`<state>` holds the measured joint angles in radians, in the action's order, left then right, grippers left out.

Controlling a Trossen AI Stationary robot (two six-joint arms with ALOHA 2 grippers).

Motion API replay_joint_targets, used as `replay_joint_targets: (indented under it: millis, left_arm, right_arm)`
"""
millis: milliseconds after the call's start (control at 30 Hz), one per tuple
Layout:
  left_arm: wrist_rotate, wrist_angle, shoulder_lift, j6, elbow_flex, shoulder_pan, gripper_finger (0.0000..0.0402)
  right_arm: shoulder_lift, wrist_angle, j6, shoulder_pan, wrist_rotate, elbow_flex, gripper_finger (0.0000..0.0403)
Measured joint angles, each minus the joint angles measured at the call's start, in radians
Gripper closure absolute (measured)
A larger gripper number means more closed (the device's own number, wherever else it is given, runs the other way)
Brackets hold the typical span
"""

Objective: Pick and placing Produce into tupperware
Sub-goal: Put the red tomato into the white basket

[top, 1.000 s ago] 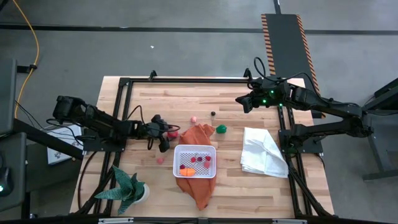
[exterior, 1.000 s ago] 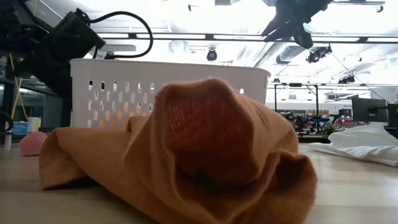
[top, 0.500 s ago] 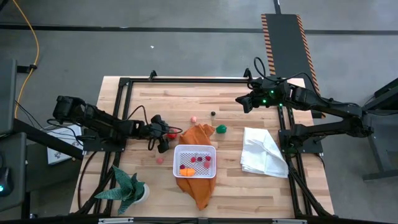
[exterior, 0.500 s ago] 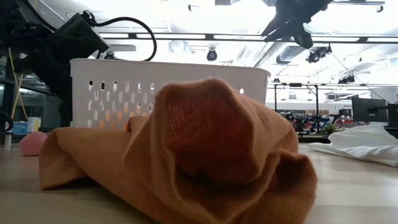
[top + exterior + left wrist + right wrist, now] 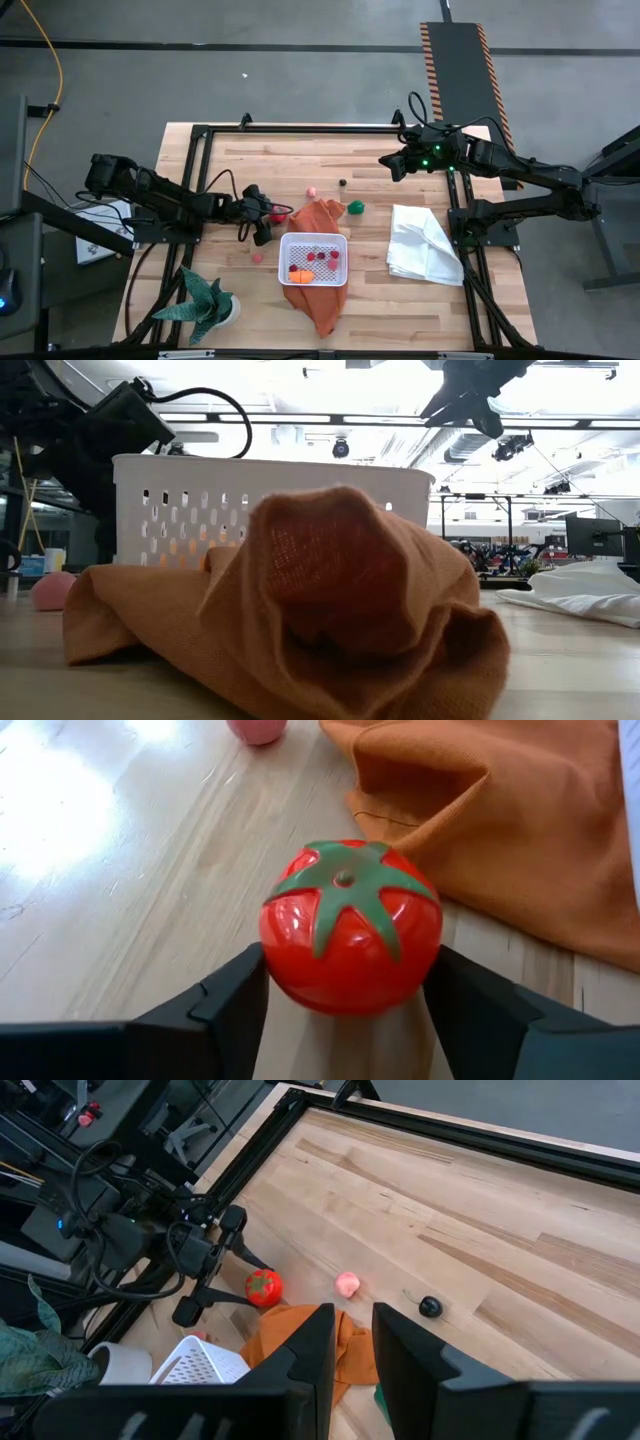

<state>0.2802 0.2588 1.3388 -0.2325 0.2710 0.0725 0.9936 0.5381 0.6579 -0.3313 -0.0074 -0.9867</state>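
A red toy tomato (image 5: 345, 925) with a green star top stands on the wood just left of the orange cloth (image 5: 318, 215), between the fingers of my left gripper (image 5: 272, 214). The white tupperware (image 5: 314, 238) sits on that cloth and holds an orange piece (image 5: 300, 273) and a few red ones. Loose produce lies on the table: a pink piece (image 5: 312, 191), a dark one (image 5: 342, 183), a green one (image 5: 355, 208) and a reddish one (image 5: 257, 256). My right gripper (image 5: 353, 1342) hangs high over the far right, its fingers slightly apart with nothing between them. My left gripper pinches the tomato's two opposite sides (image 5: 272, 942) at its widest part, one finger (image 5: 232, 1005) on each flank. The fingers slant down from the table's left. The tomato stands upright, green top up, its underside on the wood.
A spiky potted plant (image 5: 205, 305) stands at the near left corner. A white cloth (image 5: 425, 245) lies at the right. The orange cloth bulges in front of the tupperware's perforated wall (image 5: 180, 510) in the low view. Black frame rails (image 5: 300, 128) run along the table's edges.
In the low view my left hand has tipped a little at the wrist while staying in place beside the tupperware. The tomato, the cloths and my right arm stand as before.
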Motion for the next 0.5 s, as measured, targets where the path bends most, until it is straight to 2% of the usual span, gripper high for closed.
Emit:
replay_joint_targets:
  millis: [267, 500]
  left_arm:
    - [0.0, 0.0, 0.0, -0.004, 0.0, 0.0, 0.0171]
    - [-0.001, 0.001, 0.0, -0.007, 0.0, 0.0, 0.0186]
  right_arm:
    - [0.0, 0.0, 0.0, 0.0, 0.0, 0.0, 0.034]
    - [0.0, 0.0, 0.0, 0.0, 0.0, 0.0, 0.034]
